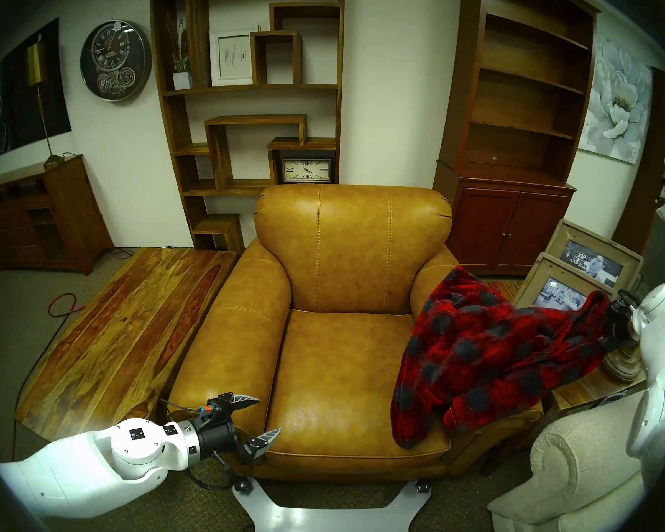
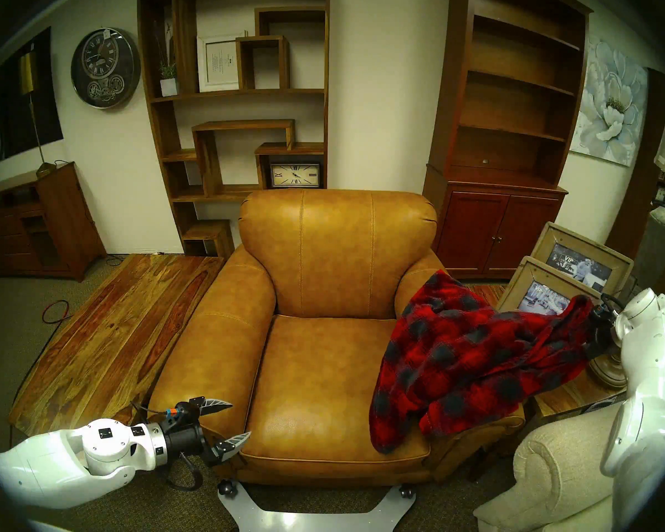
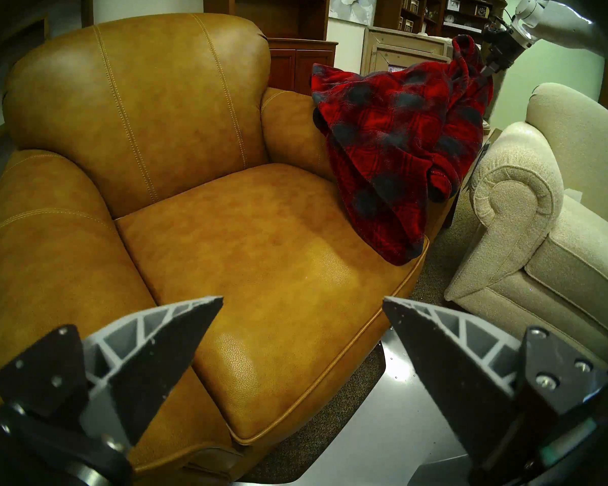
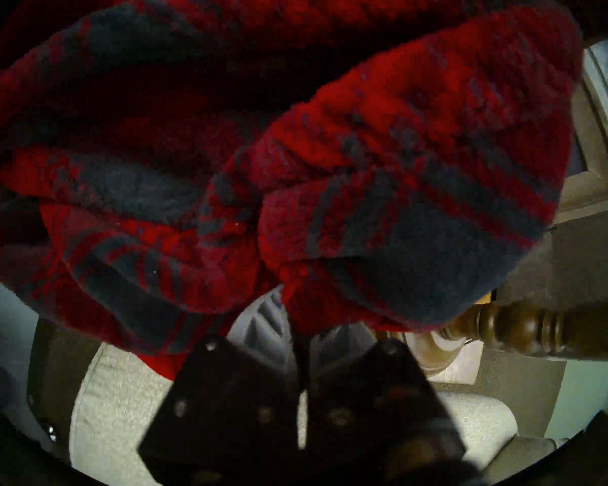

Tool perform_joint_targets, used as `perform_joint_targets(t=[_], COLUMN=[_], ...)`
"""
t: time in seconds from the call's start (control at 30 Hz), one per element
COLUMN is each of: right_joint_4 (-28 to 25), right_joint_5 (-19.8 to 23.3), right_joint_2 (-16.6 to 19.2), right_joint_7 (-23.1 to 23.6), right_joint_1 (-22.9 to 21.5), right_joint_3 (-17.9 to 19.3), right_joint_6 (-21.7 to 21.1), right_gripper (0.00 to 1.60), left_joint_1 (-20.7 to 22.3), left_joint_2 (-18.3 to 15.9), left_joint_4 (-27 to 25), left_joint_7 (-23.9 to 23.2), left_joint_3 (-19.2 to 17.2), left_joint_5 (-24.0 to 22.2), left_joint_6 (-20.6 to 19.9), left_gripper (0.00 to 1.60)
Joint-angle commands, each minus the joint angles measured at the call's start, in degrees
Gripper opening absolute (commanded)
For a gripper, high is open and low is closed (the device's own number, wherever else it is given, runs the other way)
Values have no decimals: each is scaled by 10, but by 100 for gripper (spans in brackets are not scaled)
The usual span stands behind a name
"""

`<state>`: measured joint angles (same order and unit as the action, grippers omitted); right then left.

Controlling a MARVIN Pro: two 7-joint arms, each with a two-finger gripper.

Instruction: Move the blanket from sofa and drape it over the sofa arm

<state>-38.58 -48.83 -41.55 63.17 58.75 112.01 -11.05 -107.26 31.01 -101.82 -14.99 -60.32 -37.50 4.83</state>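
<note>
The red-and-black plaid blanket [image 1: 477, 358] lies bunched over the tan leather sofa's [image 1: 342, 385] right sofa arm [image 1: 432, 276]. One end hangs onto the seat's right edge. The other end is stretched up and to the right, off the arm, to my right gripper [image 1: 613, 327]. That gripper is shut on the blanket's fold, as the right wrist view [image 4: 297, 320] shows. My left gripper [image 1: 269, 414] is open and empty at the sofa's front left corner, by the left arm. The left wrist view shows the bare seat between its fingers [image 3: 176, 352] and the blanket [image 3: 401, 134] beyond.
A beige fabric armchair [image 1: 576, 462] stands close at the front right. Framed pictures [image 1: 576, 278] and a lamp base [image 1: 622, 366] on a side table stand just beyond the sofa arm. A wooden table [image 1: 123, 327] is at the left. My base plate [image 1: 323, 508] is under the sofa's front.
</note>
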Motion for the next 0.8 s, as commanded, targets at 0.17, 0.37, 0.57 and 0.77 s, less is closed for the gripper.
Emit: perform_joint_targets(t=[0.17,0.37,0.57,0.77], right_joint_4=[66,23,-27,-74], right_joint_5=[29,65,75,69], right_joint_2=[-1,-5,1,20], right_joint_7=[-24,5,37,75], right_joint_1=[-30,-33,-54,-48], right_joint_3=[-51,-21,-23,-28], right_joint_6=[118,180,216,232], right_gripper=[160,160,160,160], left_joint_1=[-5,-4,-4,-4], left_joint_2=[-3,-3,-3,-3], left_joint_4=[-11,-11,-10,-11], left_joint_7=[5,6,7,7], left_joint_3=[-3,-2,-2,-1], left_joint_5=[0,-1,-1,-1], left_joint_6=[9,8,8,8], left_gripper=[160,160,160,160])
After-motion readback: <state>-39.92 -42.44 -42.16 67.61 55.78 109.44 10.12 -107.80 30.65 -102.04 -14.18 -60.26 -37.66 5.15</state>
